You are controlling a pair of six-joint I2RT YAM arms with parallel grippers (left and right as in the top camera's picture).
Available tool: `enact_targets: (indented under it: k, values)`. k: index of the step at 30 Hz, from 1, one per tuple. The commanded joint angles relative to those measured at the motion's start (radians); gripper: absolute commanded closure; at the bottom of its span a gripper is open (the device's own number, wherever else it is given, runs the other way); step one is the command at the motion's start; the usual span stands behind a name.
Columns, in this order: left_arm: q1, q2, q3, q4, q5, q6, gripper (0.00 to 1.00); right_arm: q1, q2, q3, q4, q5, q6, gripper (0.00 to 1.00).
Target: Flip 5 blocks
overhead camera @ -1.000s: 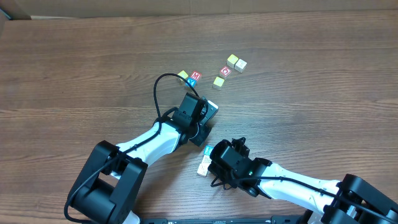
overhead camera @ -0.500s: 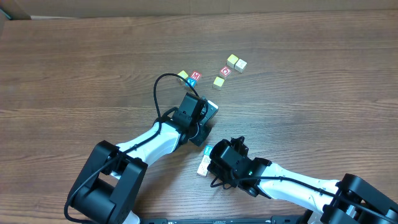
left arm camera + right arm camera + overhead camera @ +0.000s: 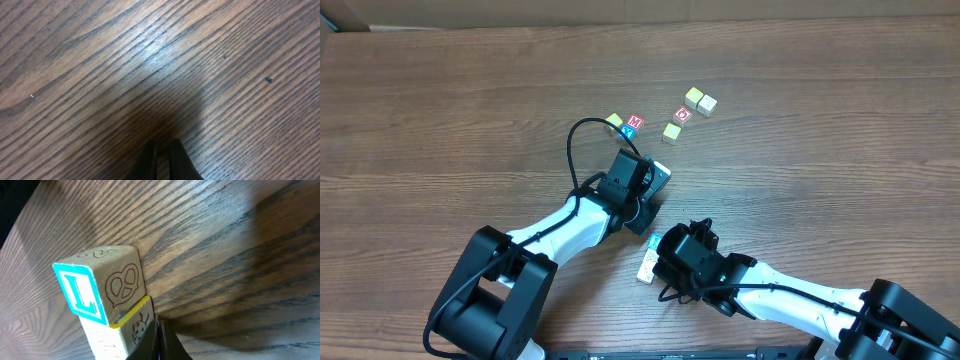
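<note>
Left fingers (image 3: pixel 177 165) are seen clenched, empty, tips down at bare worktop (image 3: pixel 100 60). Beyond them, three blocks are clustered: yellow block (image 3: pixel 613 121), blue block (image 3: pixel 629 131), red M block (image 3: pixel 636 121).

Right fingers (image 3: pixel 170 350) are clenched on nothing, just beside two blocks laid end to end: L block (image 3: pixel 97 287) and yellow-edged block (image 3: pixel 122 330). The pair's long axis runs toward and away from the robot; the L face is turned up.

Further right, four more blocks (image 3: pixel 682 115) are scattered.

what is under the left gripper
In the left wrist view only bare wooden table shows there, nothing on it. The spot right beneath the shut left gripper is covered by its fingertips.
</note>
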Motion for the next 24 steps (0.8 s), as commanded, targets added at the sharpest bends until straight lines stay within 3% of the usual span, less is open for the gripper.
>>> enact_targets:
  k: [1,24]
  values:
    - [0.012,0.035,-0.031,-0.030,-0.022,-0.015,0.96,-0.008,0.008,-0.009,0.000,0.010,-0.009,0.96]
    - [0.012,0.035,-0.031,-0.032,-0.022,-0.015,0.96,-0.008,0.008,-0.009,0.008,0.044,-0.014,0.96]
